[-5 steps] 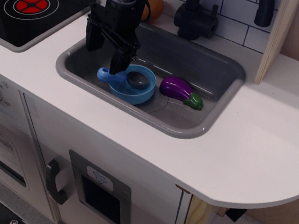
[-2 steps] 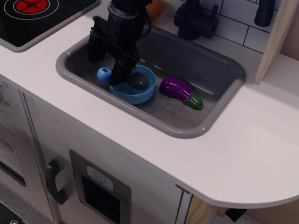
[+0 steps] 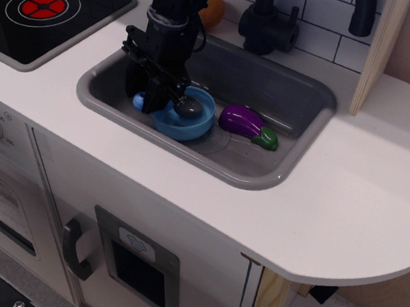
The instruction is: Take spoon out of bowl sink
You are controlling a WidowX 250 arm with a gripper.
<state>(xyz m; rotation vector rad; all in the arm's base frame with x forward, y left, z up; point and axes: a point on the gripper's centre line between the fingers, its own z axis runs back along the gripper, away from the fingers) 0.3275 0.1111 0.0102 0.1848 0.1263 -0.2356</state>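
The spoon lies across the left rim of the light blue bowl (image 3: 193, 125). Its dark grey cup (image 3: 189, 108) is inside the bowl and its light blue handle (image 3: 140, 102) sticks out to the left. The bowl sits on the floor of the grey sink (image 3: 300, 98), left of middle. My black gripper (image 3: 149, 100) is low in the sink, with one finger on each side of the spoon's handle. The jaws still show a small gap around it, and the fingers hide part of the handle.
A purple eggplant with a green cap (image 3: 247, 123) lies in the sink right of the bowl. A black faucet (image 3: 268, 24) and an oblong orange object (image 3: 213, 10) stand behind the sink. The black stovetop (image 3: 37, 1) is to the left and the white counter (image 3: 364, 186) to the right.
My gripper has dropped lower into the sink and come down around the spoon's handle, with its fingers a little closer together. The spoon and bowl have not moved.
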